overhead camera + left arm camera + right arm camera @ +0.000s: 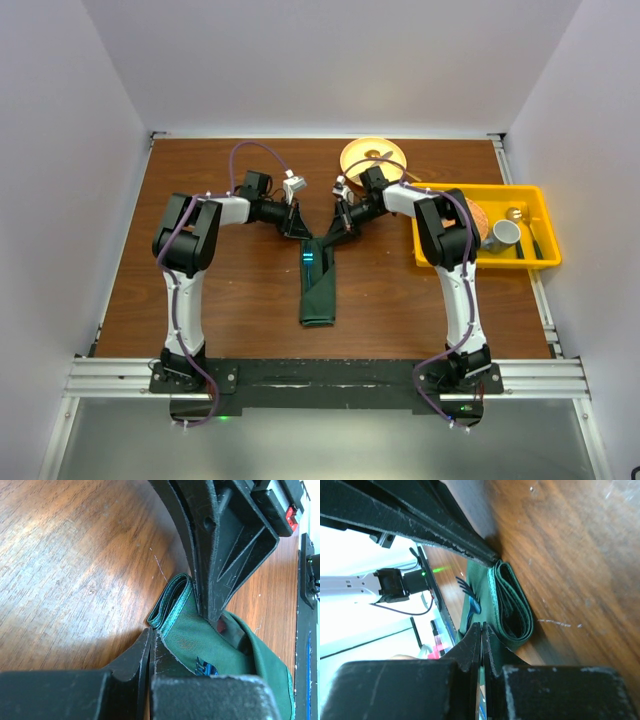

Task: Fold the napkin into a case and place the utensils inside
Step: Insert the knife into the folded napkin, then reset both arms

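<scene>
Green case (318,295) on wooden table (230,290); your left gripper (150,636), right gripper (481,629) both pressed together at its far end, blue fork (473,601) inside.

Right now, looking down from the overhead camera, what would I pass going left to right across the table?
Left arm → folded green napkin → round yellow plate → yellow tray with a mug.

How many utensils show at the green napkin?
1: a blue fork lies on the napkin, in its far half. Others may be hidden in the folds.
</scene>
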Robot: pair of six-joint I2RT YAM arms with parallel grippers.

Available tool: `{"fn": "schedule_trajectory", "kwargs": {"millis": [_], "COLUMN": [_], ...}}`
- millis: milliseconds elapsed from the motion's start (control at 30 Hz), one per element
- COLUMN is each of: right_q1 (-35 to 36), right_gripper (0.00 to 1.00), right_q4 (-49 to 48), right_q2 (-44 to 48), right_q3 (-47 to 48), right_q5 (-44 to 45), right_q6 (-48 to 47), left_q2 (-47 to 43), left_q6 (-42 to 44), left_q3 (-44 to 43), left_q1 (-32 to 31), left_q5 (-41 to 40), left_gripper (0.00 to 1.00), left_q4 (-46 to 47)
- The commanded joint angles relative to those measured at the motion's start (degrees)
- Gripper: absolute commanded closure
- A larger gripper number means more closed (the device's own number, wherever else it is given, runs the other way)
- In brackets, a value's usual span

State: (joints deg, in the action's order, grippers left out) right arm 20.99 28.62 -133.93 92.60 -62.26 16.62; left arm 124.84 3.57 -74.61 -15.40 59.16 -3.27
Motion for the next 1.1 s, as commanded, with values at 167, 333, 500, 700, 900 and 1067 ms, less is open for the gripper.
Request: {"fn": "schedule_trajectory", "kwargs": {"millis": [167,333,500,700,900,1067], "right_q1": [0.5,0.6,0.6,0.5,0.6,0.2], "right_gripper": [0.98,0.78,0.71,0.61,0.51,0.50], "right_q4": [0.0,1.3,1.2,1.7,4.3,6.4], "right_q2": [4.3,4.7,5.7,6.6,6.8,7.1], "right_q3": [-0.8,0.0,0.7,3.9,7.1,9.4], "right_q5": [-0.3,1.7,3.1,5.3,7.8,8.7], "right_q6": [-2.1,-2.6,-2.2,-2.2,-4.8,-6.7], "left_q2": [-1.3,-1.5,-2.0,-2.4,-2.6,-3.1], "left_q6": [0.3,0.0,0.1,0.1,-0.1,-0.4], "left_q3": [1.0,1.0,1.9,2.3,2.4,2.0], "left_q1": [-0.1,-0.1,-0.1,-0.1,-0.1,-0.1], "left_q5": [-3.7,-3.6,-3.6,-3.6,-3.8,-3.9], "left_gripper": [1.00,1.00,1.00,1.00,1.00,1.00], "left_q4": [1.6,1.9,2.3,2.4,2.4,2.4]}}
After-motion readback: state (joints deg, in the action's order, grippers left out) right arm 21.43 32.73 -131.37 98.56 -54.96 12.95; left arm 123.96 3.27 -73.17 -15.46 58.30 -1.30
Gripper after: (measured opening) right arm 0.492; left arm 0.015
